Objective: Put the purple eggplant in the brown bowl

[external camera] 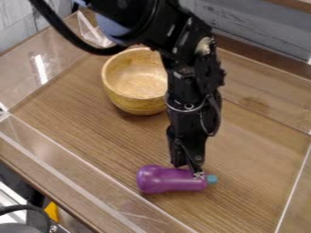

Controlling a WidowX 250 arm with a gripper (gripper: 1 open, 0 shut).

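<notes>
Single camera view. The black robot arm's tool [192, 167] pointed straight down at lower centre, its jaws clenched on the stem end of the small glossy purple plastic eggplant [168, 179], which lay on its side on the wood-grain bench [85, 136]. The round light-brown wooden bowl [135, 80] stood apart at upper left, hollow upward.

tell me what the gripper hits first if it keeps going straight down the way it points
The gripper points straight down at the stem end of the glossy purple toy eggplant on the wooden table. It would press into the eggplant first; contact may already exist, though depth is unclear.
</notes>
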